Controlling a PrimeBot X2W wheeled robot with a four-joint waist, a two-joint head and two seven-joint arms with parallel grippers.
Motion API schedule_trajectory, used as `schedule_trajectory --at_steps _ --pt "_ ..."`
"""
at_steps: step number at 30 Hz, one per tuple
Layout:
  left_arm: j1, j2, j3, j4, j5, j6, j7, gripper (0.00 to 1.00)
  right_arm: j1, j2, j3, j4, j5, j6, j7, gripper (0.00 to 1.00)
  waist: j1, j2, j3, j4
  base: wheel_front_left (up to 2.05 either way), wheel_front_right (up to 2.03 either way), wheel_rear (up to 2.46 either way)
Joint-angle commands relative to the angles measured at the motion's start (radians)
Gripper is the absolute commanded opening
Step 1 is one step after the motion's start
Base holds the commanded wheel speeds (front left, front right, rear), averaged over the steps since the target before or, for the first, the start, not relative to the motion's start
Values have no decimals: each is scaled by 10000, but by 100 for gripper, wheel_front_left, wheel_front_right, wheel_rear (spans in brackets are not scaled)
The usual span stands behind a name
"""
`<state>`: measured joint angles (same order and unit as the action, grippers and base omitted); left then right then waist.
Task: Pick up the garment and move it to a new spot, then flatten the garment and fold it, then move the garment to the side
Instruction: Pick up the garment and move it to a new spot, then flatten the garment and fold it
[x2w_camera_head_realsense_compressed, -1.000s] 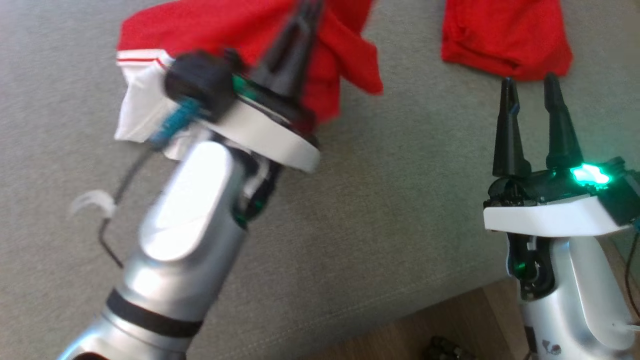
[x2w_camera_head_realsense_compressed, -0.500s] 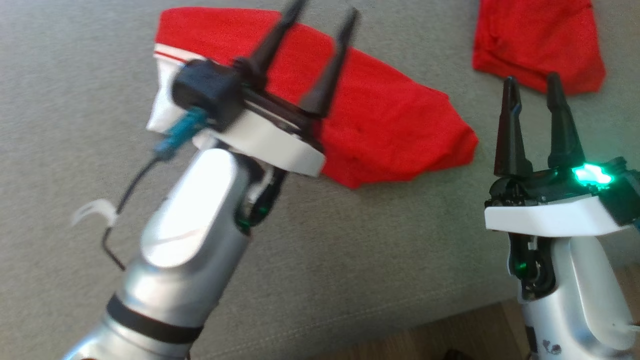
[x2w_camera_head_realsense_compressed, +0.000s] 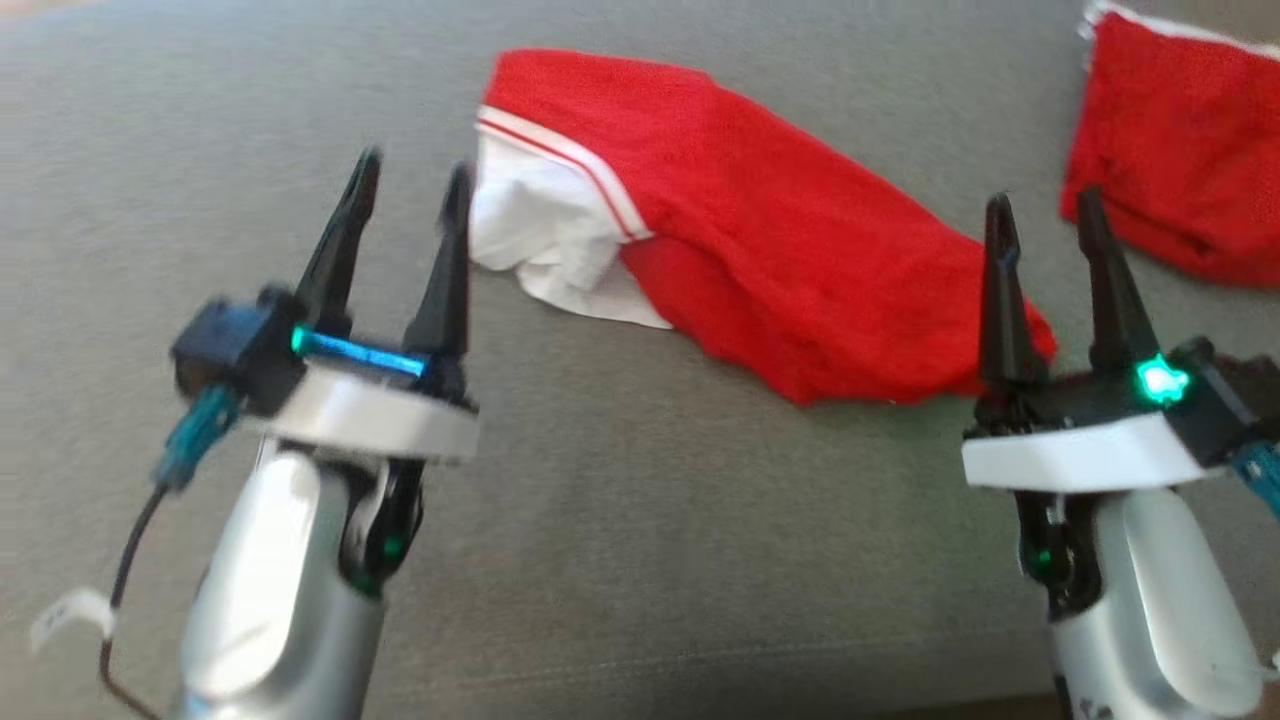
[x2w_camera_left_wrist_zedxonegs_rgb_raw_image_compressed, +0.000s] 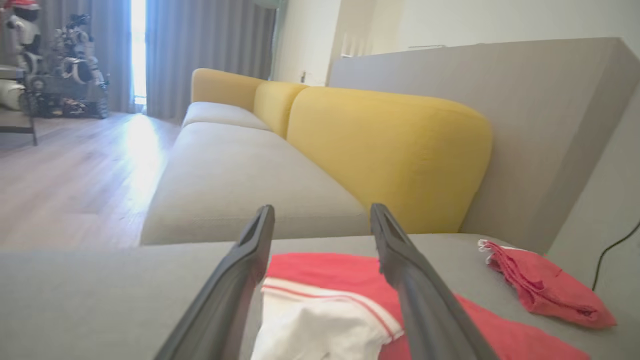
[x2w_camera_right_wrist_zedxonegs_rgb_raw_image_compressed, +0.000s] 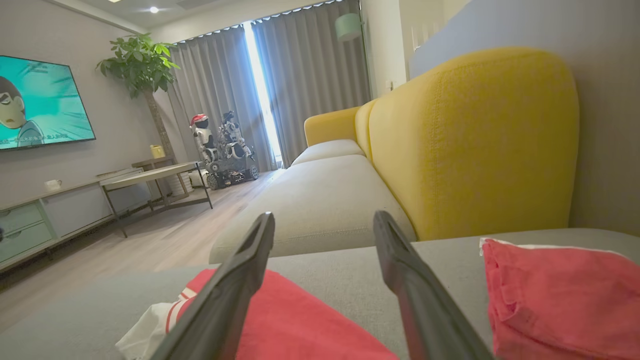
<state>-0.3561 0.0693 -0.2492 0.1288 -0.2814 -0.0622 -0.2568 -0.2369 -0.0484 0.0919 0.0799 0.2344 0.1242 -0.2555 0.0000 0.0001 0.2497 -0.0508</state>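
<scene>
A red garment with a white end and red-white stripe (x2w_camera_head_realsense_compressed: 760, 240) lies loosely folded on the grey cushion (x2w_camera_head_realsense_compressed: 640, 560), stretching from upper middle toward the lower right. My left gripper (x2w_camera_head_realsense_compressed: 415, 180) hovers open just left of its white end, holding nothing. My right gripper (x2w_camera_head_realsense_compressed: 1040, 210) stands open at the garment's right tip, also with nothing in it. The left wrist view has the garment's white end (x2w_camera_left_wrist_zedxonegs_rgb_raw_image_compressed: 320, 330) low between the fingers. In the right wrist view the garment (x2w_camera_right_wrist_zedxonegs_rgb_raw_image_compressed: 300, 325) lies below the spread fingers.
A second red cloth (x2w_camera_head_realsense_compressed: 1180, 150) lies at the upper right of the cushion, also visible as a red cloth (x2w_camera_right_wrist_zedxonegs_rgb_raw_image_compressed: 555, 295). A yellow backrest (x2w_camera_left_wrist_zedxonegs_rgb_raw_image_compressed: 390, 155) and a grey panel (x2w_camera_left_wrist_zedxonegs_rgb_raw_image_compressed: 525, 115) rise behind. The floor (x2w_camera_right_wrist_zedxonegs_rgb_raw_image_compressed: 165, 235) with a table lies beyond the sofa.
My left gripper let go of the garment, which dropped flat, and pulled back left and down, open. The head camera shifted, so the scene sits further right. The right gripper stayed open.
</scene>
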Motion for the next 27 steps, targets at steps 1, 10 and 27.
schedule_trajectory --at_steps 1,10,27 --pt "-11 108 471 -421 128 -66 -49 100 178 -18 133 -185 -74 65 -35 100 0 -1 -414 532 0 0 0" --pt "1695 -176 1194 -720 189 -29 -49 100 657 -18 117 315 -505 65 135 100 0 -1 -1043 1294 0 0 0" --pt "1977 -190 833 -1304 -489 481 -49 100 383 -18 1024 516 -1131 65 526 100 0 -1 -807 1669 0 0 0"
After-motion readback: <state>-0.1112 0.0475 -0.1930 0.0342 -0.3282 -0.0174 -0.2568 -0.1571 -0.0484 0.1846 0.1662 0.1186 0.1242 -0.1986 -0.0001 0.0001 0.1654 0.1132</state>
